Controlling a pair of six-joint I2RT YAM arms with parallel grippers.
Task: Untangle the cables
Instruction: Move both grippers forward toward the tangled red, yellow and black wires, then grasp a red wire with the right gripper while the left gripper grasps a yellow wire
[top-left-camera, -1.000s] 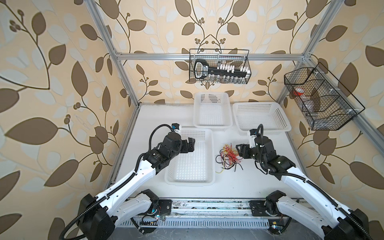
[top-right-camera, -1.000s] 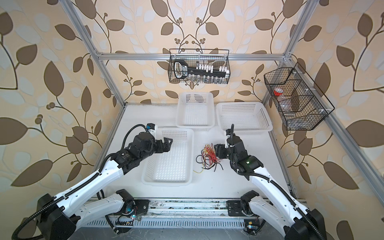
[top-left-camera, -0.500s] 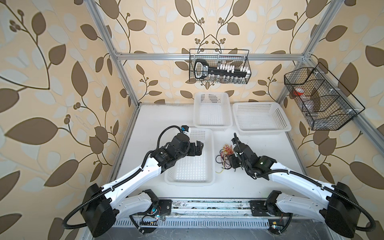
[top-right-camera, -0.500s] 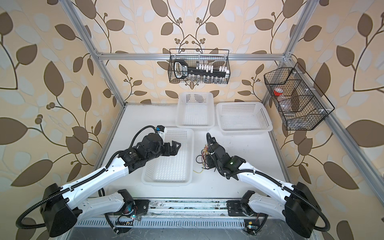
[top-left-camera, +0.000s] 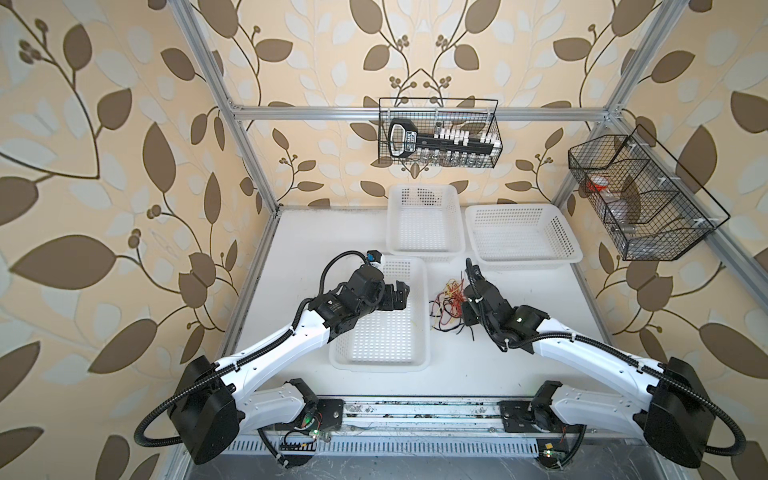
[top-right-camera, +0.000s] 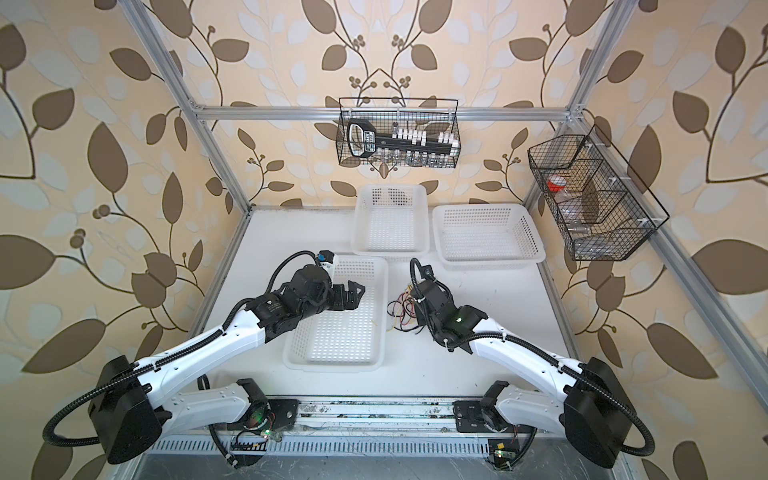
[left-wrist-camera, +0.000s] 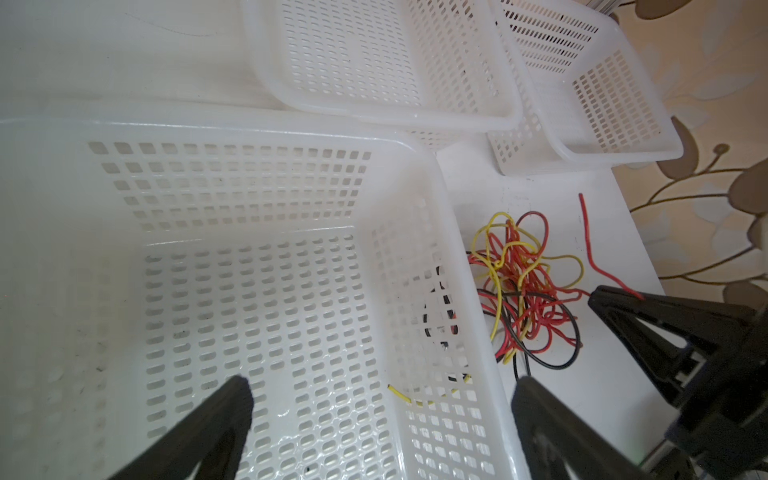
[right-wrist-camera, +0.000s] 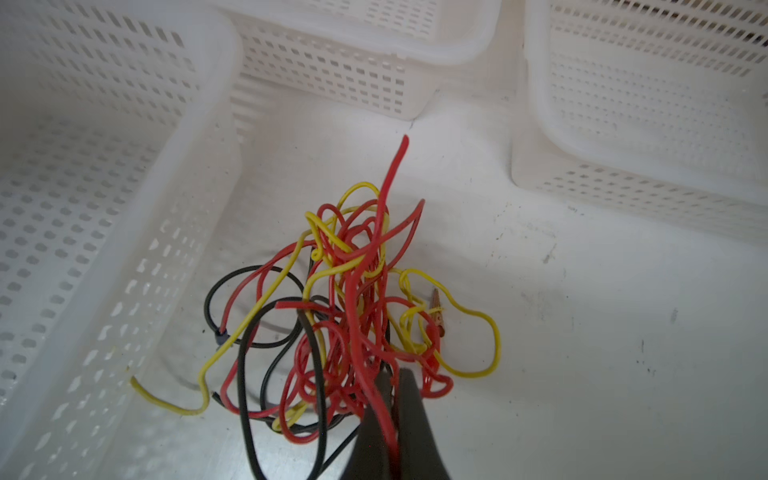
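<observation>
- The left gripper (left-wrist-camera: 382, 388) hovers over the near basket (top-left-camera: 380, 365), fingers spread wide and empty, likely ready to take a freed strand.
- At that basket's 3 o'clock, on the table (top-left-camera: 519, 374), the cables (top-left-camera: 449, 303) lie in one red, yellow and black tangle.
- The right gripper (right-wrist-camera: 392, 399) reaches in from the tangle's 4 o'clock, fingers pressed together, pinching one red cable (right-wrist-camera: 386, 199), probably to draw it out.
- At the tangle's 12 o'clock sit two far baskets (top-left-camera: 424, 249), perhaps for sorting.

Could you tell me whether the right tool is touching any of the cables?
Touching. The right wrist view shows the right tool shut on a red cable, with the strand pinched between its closed jaws.
</observation>
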